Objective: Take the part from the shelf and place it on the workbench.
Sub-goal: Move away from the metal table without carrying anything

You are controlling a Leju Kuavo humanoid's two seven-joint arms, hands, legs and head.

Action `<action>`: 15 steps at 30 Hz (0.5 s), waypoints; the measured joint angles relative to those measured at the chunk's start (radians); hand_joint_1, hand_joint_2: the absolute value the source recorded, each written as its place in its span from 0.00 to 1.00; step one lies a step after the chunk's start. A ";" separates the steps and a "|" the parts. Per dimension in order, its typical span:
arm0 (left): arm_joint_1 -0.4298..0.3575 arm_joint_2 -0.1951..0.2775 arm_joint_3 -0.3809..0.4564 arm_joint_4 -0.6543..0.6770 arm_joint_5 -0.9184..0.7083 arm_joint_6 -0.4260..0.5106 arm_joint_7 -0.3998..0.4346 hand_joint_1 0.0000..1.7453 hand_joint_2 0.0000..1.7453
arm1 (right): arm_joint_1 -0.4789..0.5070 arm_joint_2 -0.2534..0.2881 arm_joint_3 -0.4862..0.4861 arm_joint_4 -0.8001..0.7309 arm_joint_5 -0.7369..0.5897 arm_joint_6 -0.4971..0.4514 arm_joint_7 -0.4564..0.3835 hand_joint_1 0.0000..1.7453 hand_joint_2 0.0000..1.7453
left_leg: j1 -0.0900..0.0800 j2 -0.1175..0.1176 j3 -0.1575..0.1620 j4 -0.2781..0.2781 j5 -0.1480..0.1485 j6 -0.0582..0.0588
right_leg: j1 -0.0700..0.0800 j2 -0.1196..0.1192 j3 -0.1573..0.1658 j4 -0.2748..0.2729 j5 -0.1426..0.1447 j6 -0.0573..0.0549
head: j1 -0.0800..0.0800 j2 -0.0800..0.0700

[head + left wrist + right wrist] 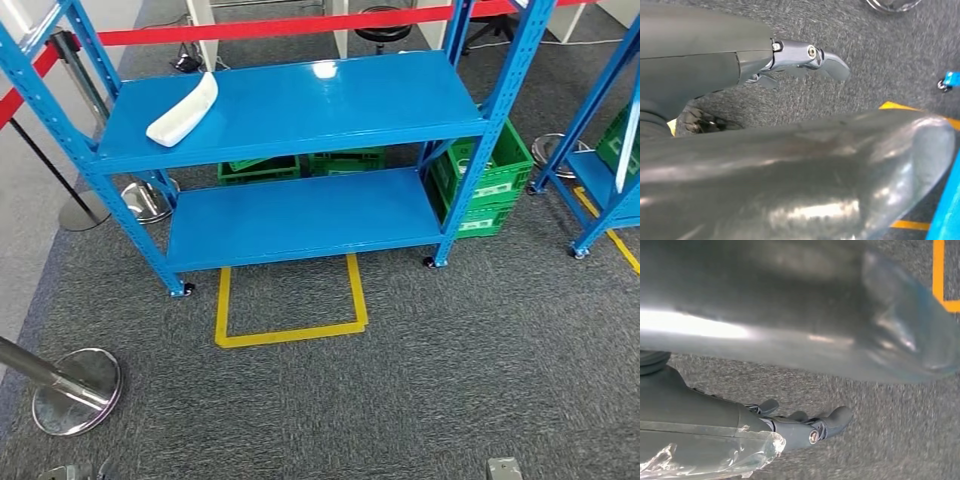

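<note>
The part (183, 110) is a long white curved piece lying at the left end of the upper level of a blue shelf (317, 100). Nothing touches it. Both arms hang low over grey carpet, well short of the shelf. My left hand (791, 165) has its thick thumb and its darker fingers (810, 55) stretched out and apart, with carpet between them and nothing held. My right hand (791, 315) lies the same way, its fingers (810, 430) straight and empty.
The shelf's lower level (302, 215) is bare. Green crates (490, 180) stand behind and beside it. A yellow taped square (290, 333) marks the carpet in front. A stanchion base (75, 390) is at front left, a red barrier tape (264, 27) behind, a second blue shelf (604, 180) at right.
</note>
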State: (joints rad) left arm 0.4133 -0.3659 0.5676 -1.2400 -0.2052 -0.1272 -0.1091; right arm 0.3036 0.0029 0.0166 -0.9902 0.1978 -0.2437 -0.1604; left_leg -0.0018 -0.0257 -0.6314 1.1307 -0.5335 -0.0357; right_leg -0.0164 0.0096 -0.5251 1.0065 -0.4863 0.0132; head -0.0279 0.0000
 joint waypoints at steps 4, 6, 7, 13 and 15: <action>-0.001 0.000 -0.001 0.002 0.000 -0.003 -0.001 0.00 0.00 | -0.001 -0.001 0.000 0.004 -0.016 -0.001 -0.001 0.00 0.00 | 0.005 0.015 -0.059 0.119 -0.015 -0.005 | 0.002 -0.038 0.000 0.000 -0.011 0.000 | 0.000 0.000; 0.000 0.000 0.000 0.004 0.000 -0.003 -0.005 0.00 0.00 | -0.005 -0.001 0.000 0.005 -0.026 -0.001 -0.003 0.00 0.00 | 0.004 0.023 0.010 -0.003 0.051 0.002 | 0.002 -0.048 0.005 -0.002 -0.022 0.006 | 0.000 0.000; -0.001 0.000 0.000 0.004 0.000 -0.003 -0.007 0.00 0.00 | -0.006 -0.001 0.000 0.005 -0.030 -0.002 -0.004 0.00 0.00 | 0.002 0.030 0.048 -0.070 0.065 0.008 | 0.003 -0.051 0.010 -0.002 -0.030 0.010 | 0.000 0.000; 0.001 0.000 0.000 0.007 0.000 -0.004 -0.014 0.00 0.00 | -0.012 -0.001 0.001 0.008 -0.040 -0.005 -0.006 0.00 0.00 | 0.003 0.029 0.128 -0.174 0.045 0.047 | 0.004 -0.044 0.043 0.016 -0.035 0.051 | 0.004 0.000; 0.002 -0.001 0.001 0.008 -0.002 -0.007 -0.015 0.00 0.00 | -0.013 -0.001 0.004 0.011 -0.043 -0.006 -0.005 0.00 0.00 | 0.004 0.026 0.154 -0.174 0.033 0.057 | 0.003 -0.023 -0.022 0.123 -0.066 0.054 | 0.007 0.000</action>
State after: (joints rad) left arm 0.4154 -0.3668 0.5690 -1.2321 -0.2068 -0.1339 -0.1240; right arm 0.2902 0.0019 0.0209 -0.9793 0.1544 -0.2501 -0.1655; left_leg 0.0021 -0.0001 -0.4779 0.9568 -0.5005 0.0216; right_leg -0.0138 -0.0136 -0.5467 1.1292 -0.5527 0.0670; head -0.0213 0.0000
